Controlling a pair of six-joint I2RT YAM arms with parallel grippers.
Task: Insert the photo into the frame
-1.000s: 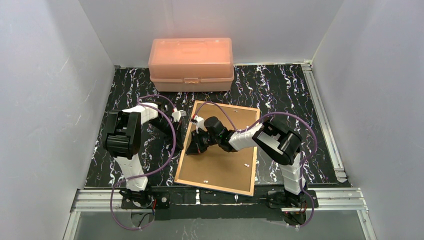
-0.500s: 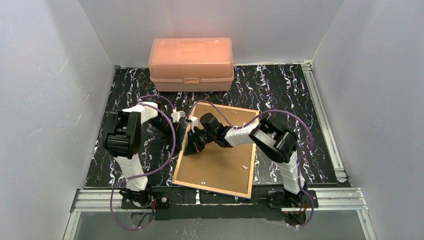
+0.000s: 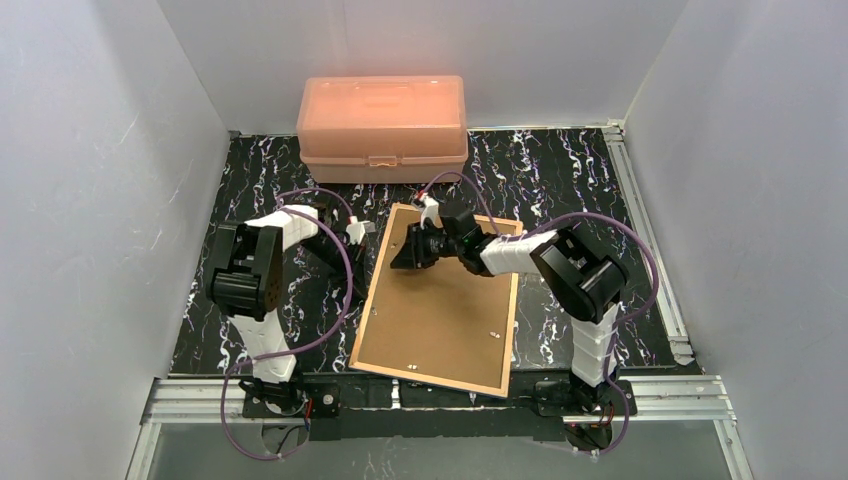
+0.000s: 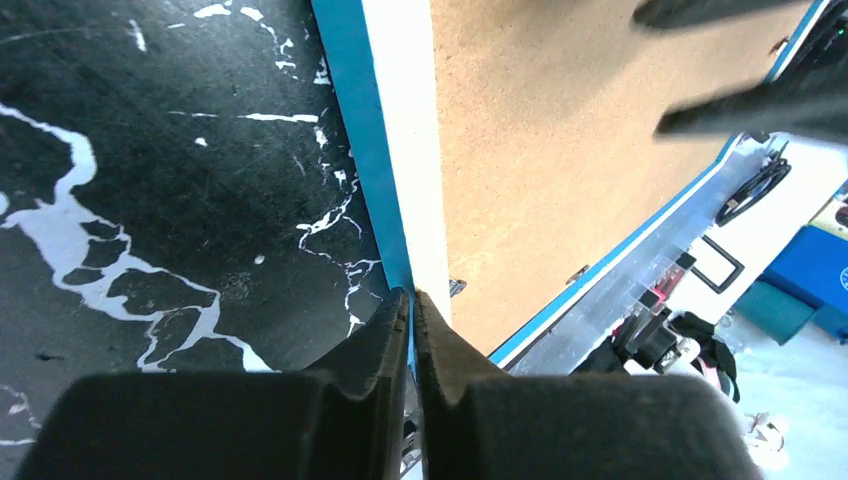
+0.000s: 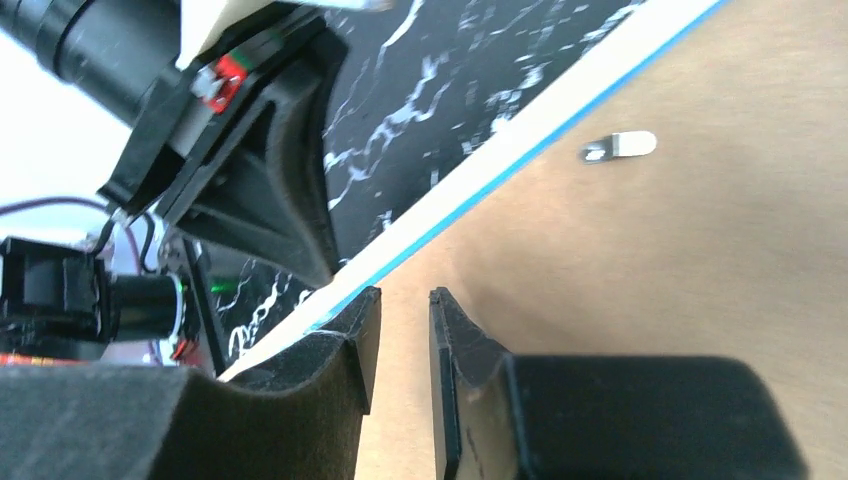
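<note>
Pinching the left edge of the frame (image 3: 440, 320) with the left gripper (image 4: 411, 300), fingers pressed almost fully together, the thin blue lip running into the slit between them. Reaching there with the left arm (image 3: 245, 270) folded: upper link rising from the base, elbow held high, forearm angling in toward the centre, wrist dropping to that edge.

Stretching the right arm (image 3: 580, 275) up from its base, elbow raised on the right side, forearm running leftward across the far half of the frame, wrist aimed at the far left corner. Keeping the right gripper (image 5: 403, 300) low over the brown fibreboard backing, just inside the pale left border, fingers parted by only a narrow gap and gripping nothing; not possible to tell whether touching the board.

Resting the frame back-up on the dark marbled surface (image 3: 560, 170), slightly skewed, near edge close to the arm bases, far edge near the salmon-pink box (image 3: 382, 115) without touching it. Showing a small metal tab (image 5: 620, 147) lying flat on the backing beyond the right fingers.
</note>
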